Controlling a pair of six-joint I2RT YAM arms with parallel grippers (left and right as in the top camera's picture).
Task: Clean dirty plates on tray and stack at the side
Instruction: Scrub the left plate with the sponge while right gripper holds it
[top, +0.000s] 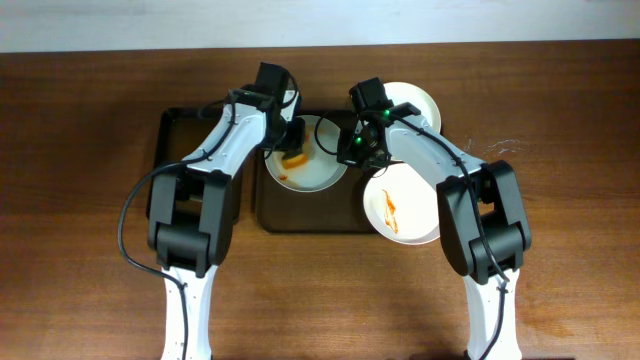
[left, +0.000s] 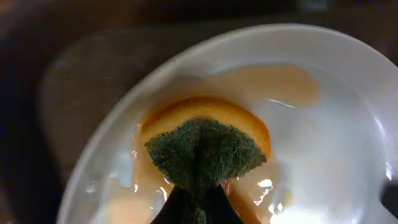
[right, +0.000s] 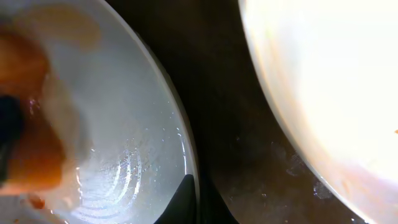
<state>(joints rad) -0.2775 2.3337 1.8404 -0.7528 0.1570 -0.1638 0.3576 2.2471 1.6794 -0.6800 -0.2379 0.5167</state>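
Observation:
On the dark brown tray (top: 275, 215) a white plate (top: 318, 172) carries an orange-red smear. My left gripper (top: 296, 142) is shut on a green-faced sponge (top: 294, 158) and presses it into the sauce; the left wrist view shows the sponge (left: 205, 149) between the fingers (left: 199, 208) on the plate (left: 323, 137). My right gripper (top: 349, 150) is shut on this plate's right rim, seen in the right wrist view (right: 194, 199). A second smeared plate (top: 400, 205) lies at the tray's front right corner. A plain white plate (top: 412, 103) lies at the back right.
A smaller, narrower black tray (top: 170, 130) lies left of the brown tray, under the left arm. The brown wooden table (top: 80, 200) surrounds both trays. In the right wrist view the bright neighbouring plate (right: 323, 93) sits across a strip of dark tray (right: 230, 93).

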